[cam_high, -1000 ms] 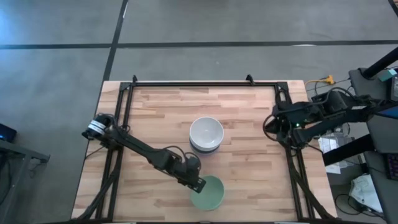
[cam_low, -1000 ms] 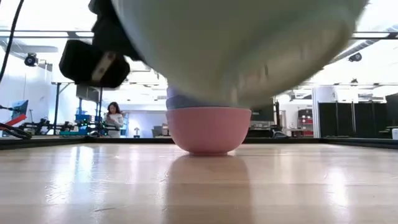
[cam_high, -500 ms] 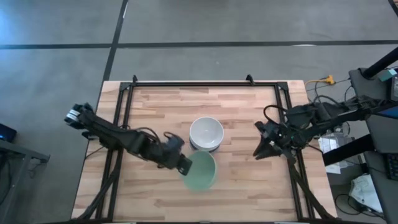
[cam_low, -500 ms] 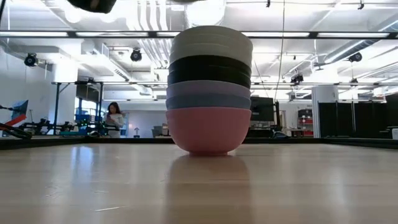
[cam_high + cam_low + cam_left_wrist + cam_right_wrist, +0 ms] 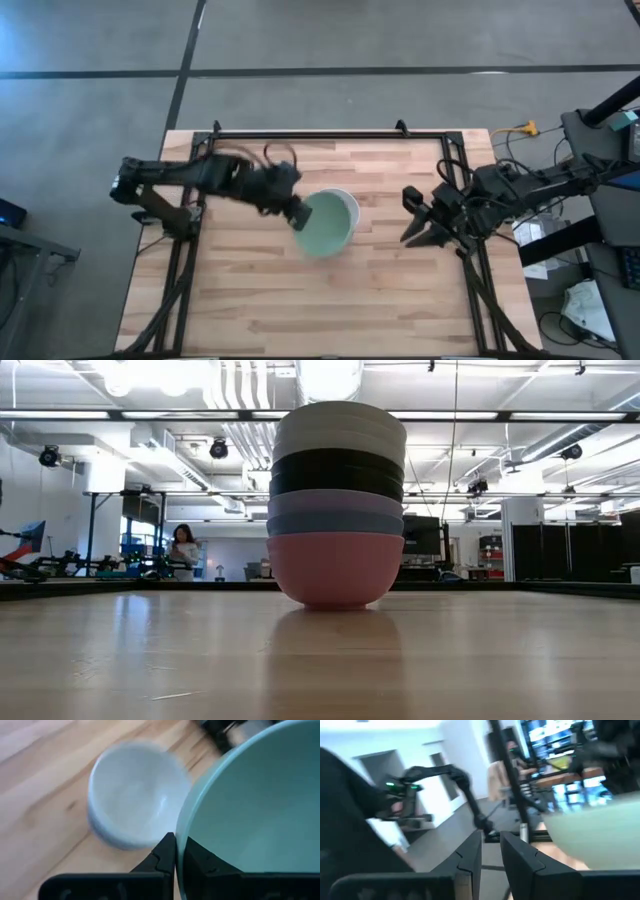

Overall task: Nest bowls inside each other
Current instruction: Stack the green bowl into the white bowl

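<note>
A stack of nested bowls (image 5: 335, 510) stands on its pink bottom bowl at the table's middle, with blue, lavender, black and white bowls above. Its white top bowl (image 5: 347, 194) shows from above and again in the left wrist view (image 5: 135, 795). My left gripper (image 5: 297, 215) is shut on a mint green bowl (image 5: 327, 225), held in the air over the near-left part of the stack. My right gripper (image 5: 412, 220) hovers open to the right of the stack, pointing toward it, with nothing between its fingers (image 5: 470, 860). My left gripper pinches the mint green bowl's rim (image 5: 179, 840) on the bowl's left side. One finger (image 5: 200, 865) is inside the bowl and the other (image 5: 164, 852) outside. The fingers slant down from the table's left. The bowl is lifted clear, opening up, above the white top bowl.
Black frame rails (image 5: 200, 200) run along the table's left, right and far sides. Cables and equipment (image 5: 580, 230) crowd the space beyond the right edge. A person (image 5: 183, 550) stands far off in the room. Bare wood (image 5: 330, 310) lies on the near half.
My left gripper has carried the mint green bowl up from the table's near edge toward the far edge, to over the stack, turning as it went. My right gripper has tipped up to level and swung out toward the stack.
</note>
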Available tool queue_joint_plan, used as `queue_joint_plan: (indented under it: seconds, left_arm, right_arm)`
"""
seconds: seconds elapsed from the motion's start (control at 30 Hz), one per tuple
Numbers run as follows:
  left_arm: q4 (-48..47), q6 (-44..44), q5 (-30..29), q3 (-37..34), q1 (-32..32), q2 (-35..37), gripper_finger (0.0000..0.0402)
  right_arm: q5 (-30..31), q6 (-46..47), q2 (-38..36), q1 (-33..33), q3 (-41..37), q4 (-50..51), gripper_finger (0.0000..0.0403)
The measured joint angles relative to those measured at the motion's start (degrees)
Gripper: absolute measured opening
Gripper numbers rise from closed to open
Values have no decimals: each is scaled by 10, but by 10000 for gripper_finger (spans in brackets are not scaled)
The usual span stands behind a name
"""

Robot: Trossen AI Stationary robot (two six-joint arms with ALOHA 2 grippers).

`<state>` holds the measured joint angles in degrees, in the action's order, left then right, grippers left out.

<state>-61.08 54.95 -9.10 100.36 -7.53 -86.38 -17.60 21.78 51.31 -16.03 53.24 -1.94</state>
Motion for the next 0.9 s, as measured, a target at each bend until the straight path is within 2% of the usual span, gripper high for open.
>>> queue_joint_plan:
  seconds: [0.17, 0.43, 0.57, 0.9]
  left_arm:
    - [-15, -80, 48, 104, 65, -45, 0]
    - [-195, -167, 126, 237, 151, -152, 0]
    - [-237, -211, 146, 261, 165, -197, 0]
    - [-240, -275, 150, 272, 170, -267, 0]
  right_arm:
    - [12, 0, 2, 19, -1, 3, 68]
    - [12, 0, 2, 41, -1, 4, 68]
    - [12, 0, 2, 47, -1, 6, 68]
    - [41, 2, 2, 51, -1, 26, 68]
